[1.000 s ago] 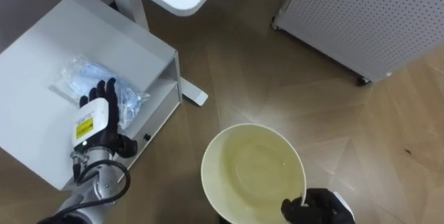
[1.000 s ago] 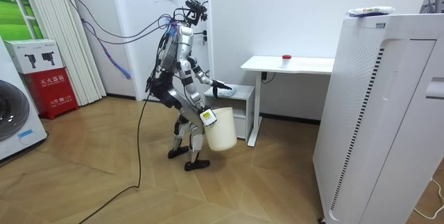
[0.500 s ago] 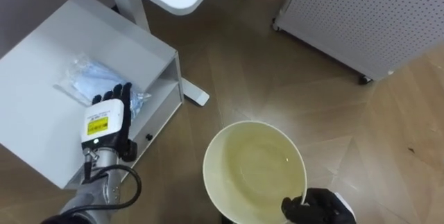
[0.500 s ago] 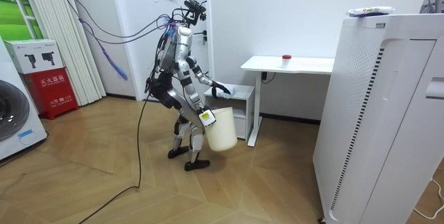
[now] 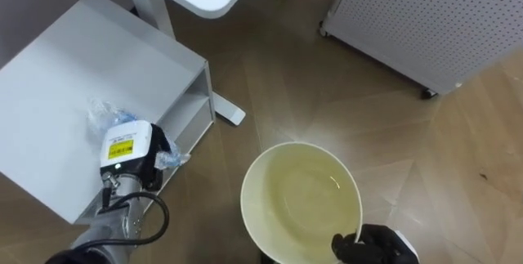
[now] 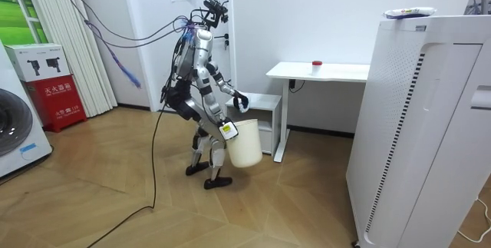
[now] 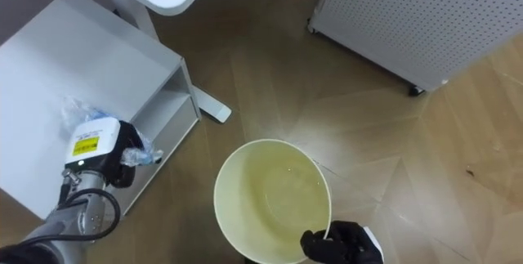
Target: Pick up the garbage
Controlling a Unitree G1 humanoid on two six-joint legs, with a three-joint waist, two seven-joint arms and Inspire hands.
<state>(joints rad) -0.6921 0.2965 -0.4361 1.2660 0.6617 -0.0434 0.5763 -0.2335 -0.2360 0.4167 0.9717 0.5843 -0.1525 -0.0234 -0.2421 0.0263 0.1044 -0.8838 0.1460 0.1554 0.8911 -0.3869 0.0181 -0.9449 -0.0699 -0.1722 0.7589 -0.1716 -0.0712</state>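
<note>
Gripping the crumpled bluish clear plastic bag (image 5: 101, 115) centre-left, at the edge of the white cabinet (image 5: 57, 76), with our left hand (image 5: 127, 151); right hand (image 5: 376, 246) holds the empty cream plastic bucket (image 5: 298, 203) by its rim. Drop-in remains, we reckon.

Home-like test room; washing machine (image 6: 17, 137), white desk (image 6: 322, 71), curtains (image 6: 67, 56), herringbone wood floor (image 6: 107, 211)

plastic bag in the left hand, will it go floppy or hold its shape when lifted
Probably floppy: the plastic bag is thin, crinkled film, bunching out either side of the left hand. Likely light, being mostly crumpled film on the white cabinet. Its glossy surface may slip from a loose hold.
</note>
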